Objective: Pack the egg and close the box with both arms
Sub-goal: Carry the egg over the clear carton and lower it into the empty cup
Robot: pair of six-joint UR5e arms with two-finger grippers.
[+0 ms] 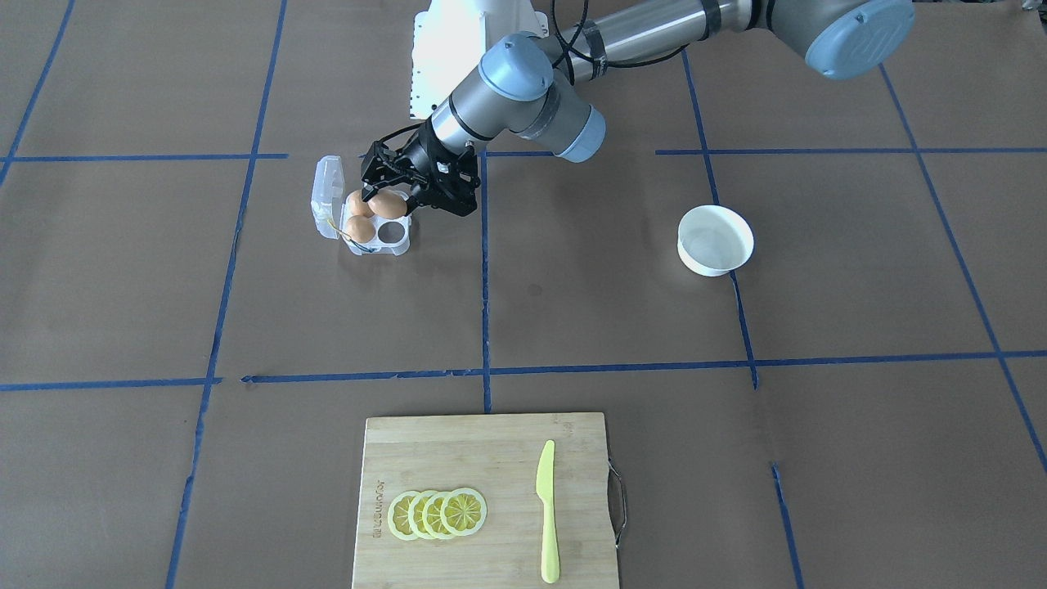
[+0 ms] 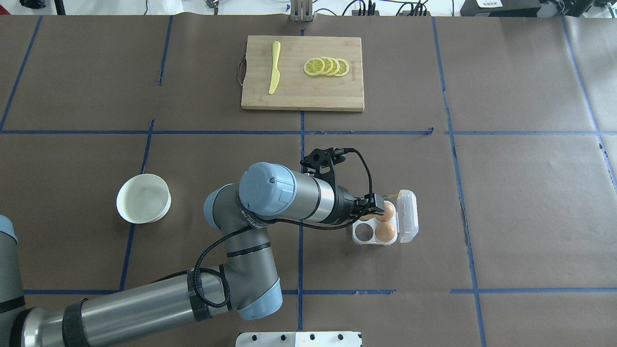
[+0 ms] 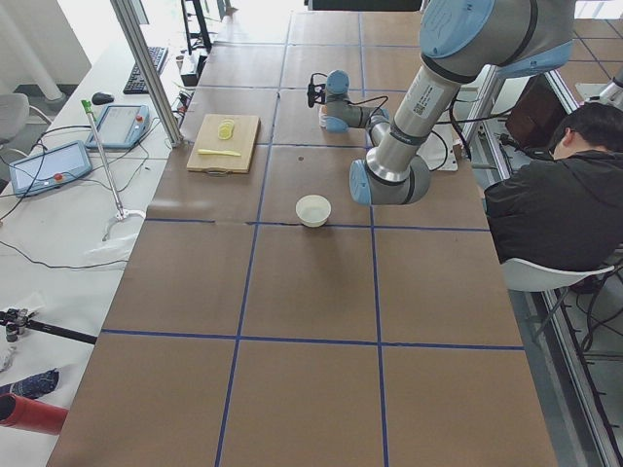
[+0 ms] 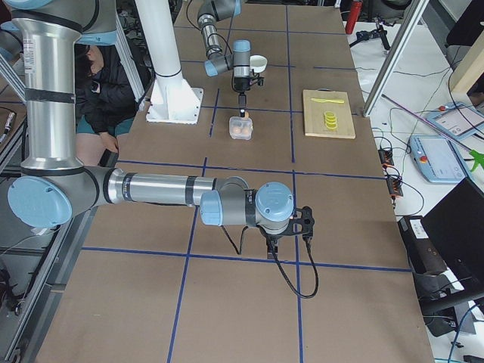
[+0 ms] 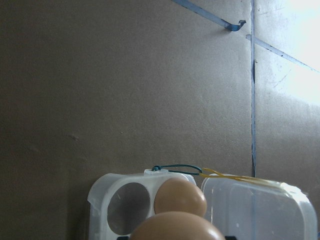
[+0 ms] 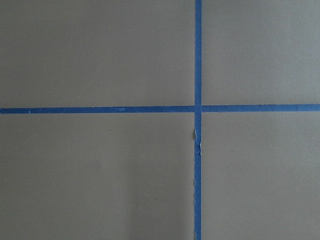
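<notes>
Left pincer (image 1: 383, 195) grips smooth orange-brown egg (image 1: 389, 206) over vacant cup of clear plastic four-cup carton (image 1: 393, 234). Clear lid (image 1: 327, 190) hinged back for access. Carton nearer robot-side edge of surface (image 1: 572, 311). Right pincer (image 4: 274, 240): cannot tell state.

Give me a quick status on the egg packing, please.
Left gripper shut on the egg, over the box. Right gripper away from it, state unclear. Lid open, two eggs seated, two cups empty. Nothing in the way.

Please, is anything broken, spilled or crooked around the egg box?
Nothing stands out. The box stands flat with its lid open, two eggs sit whole in their cups, two cups are empty, and the left gripper holds a third egg over the box. No spill shows.
</notes>
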